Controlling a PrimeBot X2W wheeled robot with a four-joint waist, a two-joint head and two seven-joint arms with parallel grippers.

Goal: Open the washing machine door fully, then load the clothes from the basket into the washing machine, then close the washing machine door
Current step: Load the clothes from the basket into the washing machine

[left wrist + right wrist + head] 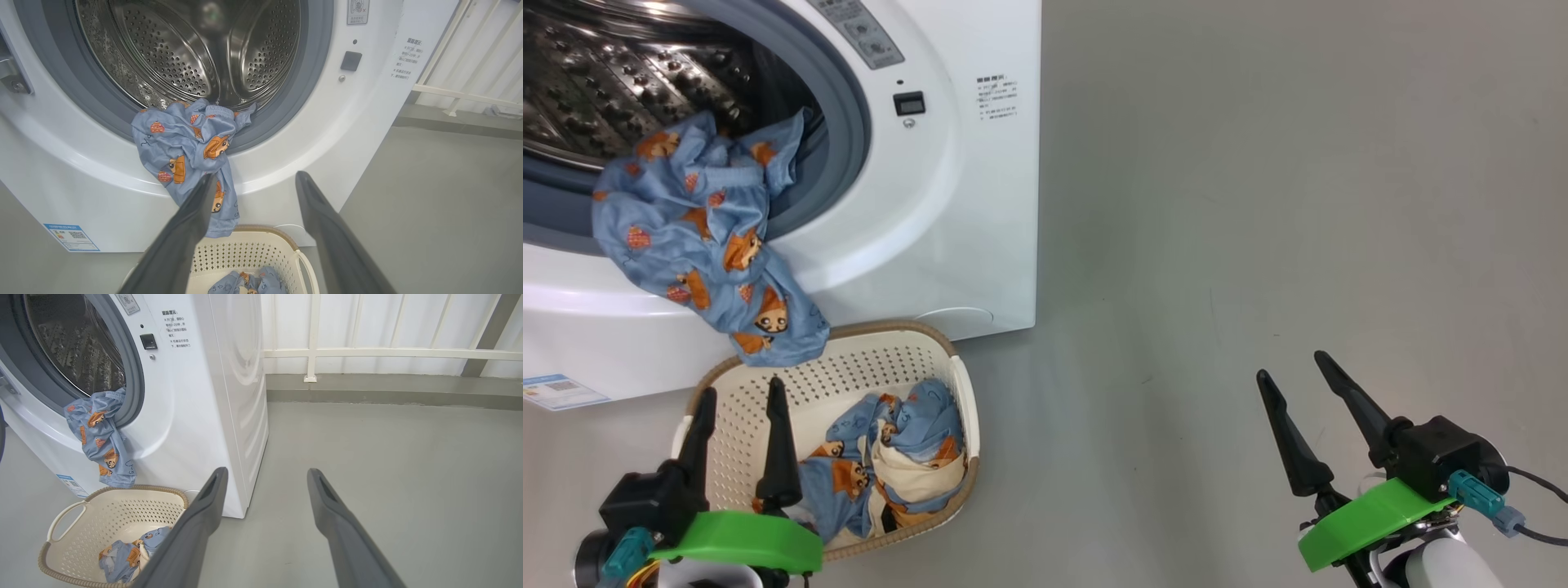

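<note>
Hovering my left fingers (pixel 778 449), spread wide, above the basket (pixel 964 408), I judge loading half done. One blue piece (pixel 698 237) hangs over the grey seal (pixel 849 122) of the washing machine (pixel 980 204), half out of the drum (pixel 188 49), its tail down at the basket's far rim. The rest of the clothes (pixel 890 457) lie heaped in the basket's right end. My right fingers (pixel 1349 402), spread too, sit over the floor (pixel 1258 204), well apart. I'd drop onto the heap's crown, pinch deep to catch the cream layer, lift clear of the rim and release far inside the drum. Then I'd push the hanging piece in.
</note>
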